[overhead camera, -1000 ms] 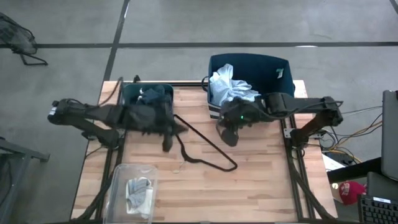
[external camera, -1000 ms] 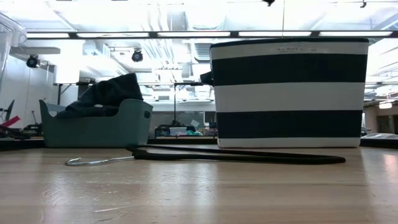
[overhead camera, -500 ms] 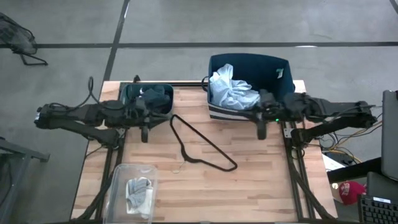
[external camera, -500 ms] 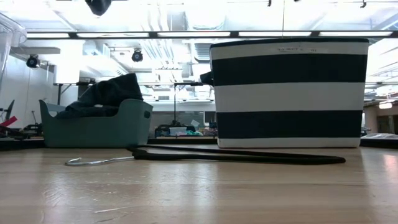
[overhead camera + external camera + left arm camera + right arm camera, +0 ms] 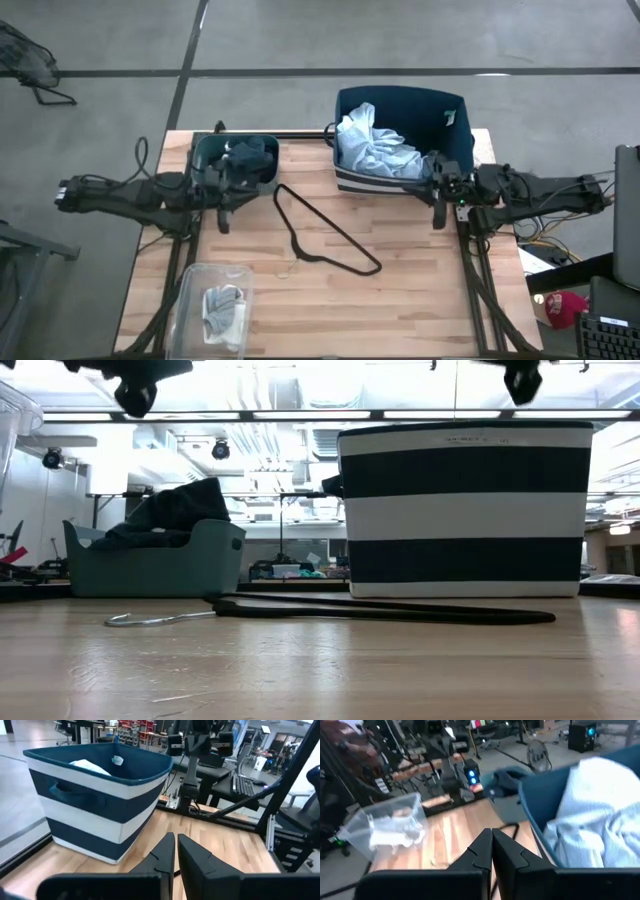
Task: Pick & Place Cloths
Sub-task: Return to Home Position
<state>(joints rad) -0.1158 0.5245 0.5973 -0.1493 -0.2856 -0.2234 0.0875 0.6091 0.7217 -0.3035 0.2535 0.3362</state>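
A pale blue cloth lies heaped in the navy-and-white striped bin. Dark cloths fill the teal bin, and one rises above its rim. Small white and grey socks lie in a clear container. My left gripper hangs shut over the table just near of the teal bin. It also shows as the left gripper in its wrist view. My right gripper hangs shut at the striped bin's near right corner, and as the right gripper in its wrist view. Both hold nothing.
A thin black wire hanger lies flat on the wooden table between the two arms. The clear container sits at the near left corner. Bare wood stretches across the table's middle and near right.
Both arms have drawn back from the table's middle, the left gripper toward the left edge and the right gripper toward the right edge. The left gripper has come lower, and both tips now show at the top of the low view. The cloths, bins and hanger have kept still.
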